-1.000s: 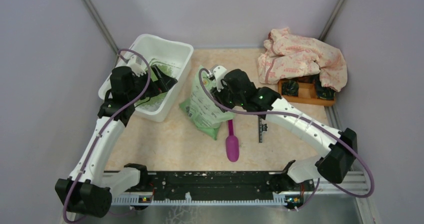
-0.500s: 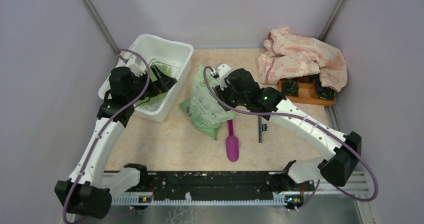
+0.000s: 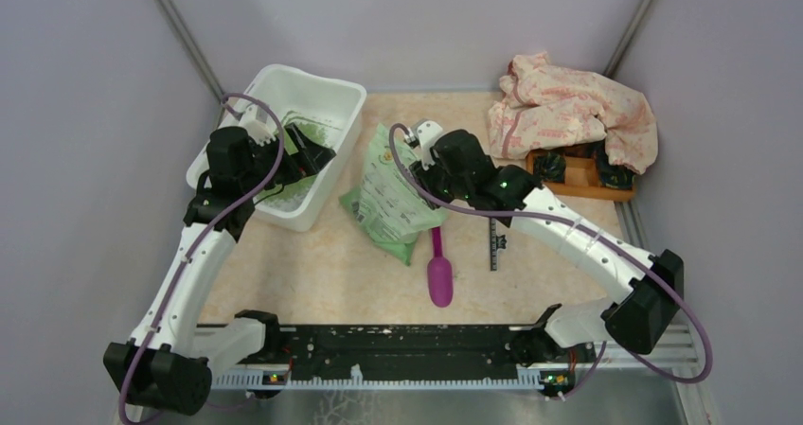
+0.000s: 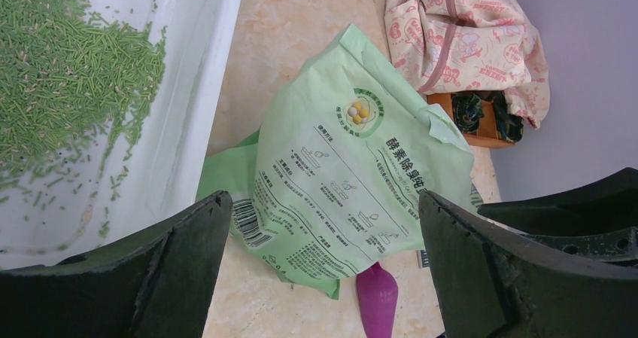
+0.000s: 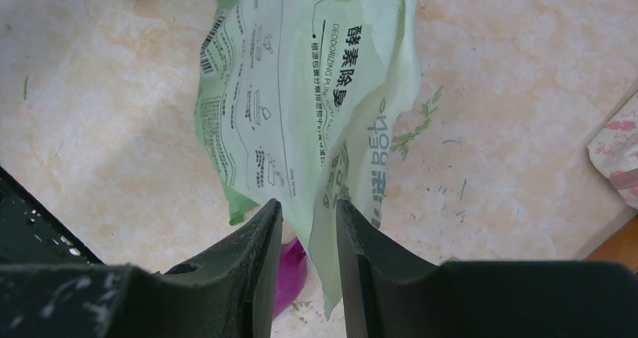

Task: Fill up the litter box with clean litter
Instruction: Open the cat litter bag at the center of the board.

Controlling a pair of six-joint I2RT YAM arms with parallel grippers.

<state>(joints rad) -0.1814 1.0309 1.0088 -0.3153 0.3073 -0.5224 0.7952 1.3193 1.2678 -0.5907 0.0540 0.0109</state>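
The white litter box stands at the back left, with green clean litter spread over its floor. My left gripper hovers over the box's right side, jaws wide open and holding nothing. The light green litter bag lies slumped on the table just right of the box. My right gripper is above its right edge. In the right wrist view the fingers are part open around a raised fold of the bag.
A purple scoop lies under the bag's near end, next to a thin black strip. A pink patterned cloth drapes over an orange wooden tray at back right. Stray granules dot the table.
My right gripper has shifted slightly right and the bag's shape looks much the same. The left arm has not moved.
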